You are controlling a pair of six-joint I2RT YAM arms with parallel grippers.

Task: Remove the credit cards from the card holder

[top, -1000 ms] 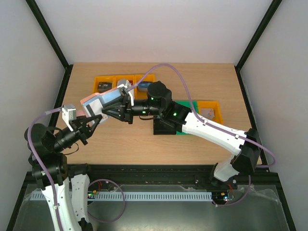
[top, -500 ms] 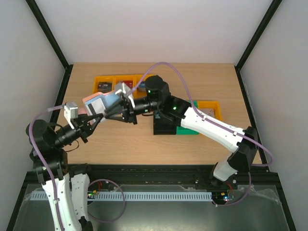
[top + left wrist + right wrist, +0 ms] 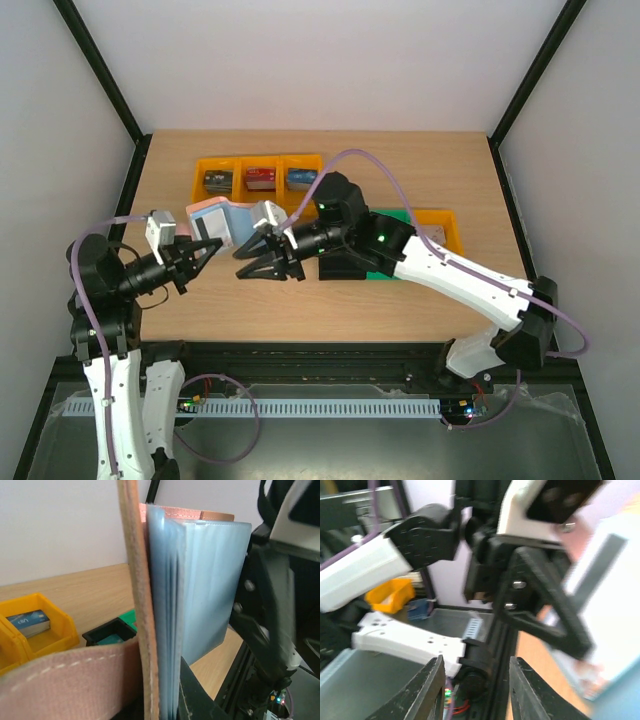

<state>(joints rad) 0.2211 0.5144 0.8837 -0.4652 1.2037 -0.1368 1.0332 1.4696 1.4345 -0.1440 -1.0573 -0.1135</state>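
card holder (image 3: 213,220), open, aloft; reddish-brown outside, pale blue inside

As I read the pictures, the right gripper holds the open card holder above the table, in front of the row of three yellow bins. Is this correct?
Not quite. It is the left gripper that holds the open card holder above the table, in front of the row of three yellow bins. The right gripper stands open beside it and holds nothing. The top external view shows this.

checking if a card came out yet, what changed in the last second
The right gripper let go of the card holder, its jaws opened, and it dropped back toward the near edge. No card shows in it. The left gripper still holds the holder up; the bins stayed put.
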